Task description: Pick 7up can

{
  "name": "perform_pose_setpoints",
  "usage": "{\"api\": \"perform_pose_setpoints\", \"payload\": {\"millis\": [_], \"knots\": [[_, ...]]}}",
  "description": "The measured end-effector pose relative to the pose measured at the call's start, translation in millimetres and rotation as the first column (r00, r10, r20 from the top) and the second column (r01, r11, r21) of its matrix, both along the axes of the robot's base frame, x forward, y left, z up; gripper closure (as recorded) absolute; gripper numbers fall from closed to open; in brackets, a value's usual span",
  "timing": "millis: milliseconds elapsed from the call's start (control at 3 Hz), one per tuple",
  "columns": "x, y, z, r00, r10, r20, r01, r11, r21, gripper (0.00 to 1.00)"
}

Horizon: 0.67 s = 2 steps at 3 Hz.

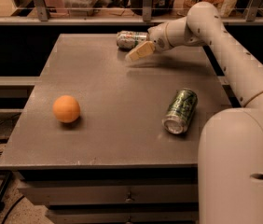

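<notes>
Your arm rises from the bulky, smooth cream housing at the lower right. It runs up along the table's right side, bends at a rounded joint near the back rail, then stretches leftward, almost level, over the far edge. Its shell is matte off-white plastic in tubular sections with thin seams between them.

The gripper sits at the end of the arm, angled down and to the left. Its pale tan tip hangs low over the tabletop, just in front of the 7up can. You cannot tell from this view whether the gripper is open or closed, or whether it has hold of anything.

The 7up can lies on its side at the far edge of the table, a pale silvery cylinder with light green print. Its right end meets the gripper, though contact is unclear.

The tabletop is a flat, matte grey-brown slab with a fine speckle. A glossy darker green can lies on its side near the right edge, its silver end turned toward you. A round orange ball rests on the left, well apart from both cans.
</notes>
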<state>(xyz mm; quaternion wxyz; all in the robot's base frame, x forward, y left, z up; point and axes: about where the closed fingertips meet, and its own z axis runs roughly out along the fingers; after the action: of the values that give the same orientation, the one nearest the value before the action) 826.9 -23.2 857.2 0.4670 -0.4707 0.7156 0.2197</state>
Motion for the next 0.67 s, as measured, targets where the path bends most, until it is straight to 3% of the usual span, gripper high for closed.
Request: {"api": "perform_pose_setpoints", "payload": {"millis": [667], "knots": [[3.3,4.8,1.5,0.9993,0.037,-0.006,-0.037,0.999,0.022,0.41]]}}
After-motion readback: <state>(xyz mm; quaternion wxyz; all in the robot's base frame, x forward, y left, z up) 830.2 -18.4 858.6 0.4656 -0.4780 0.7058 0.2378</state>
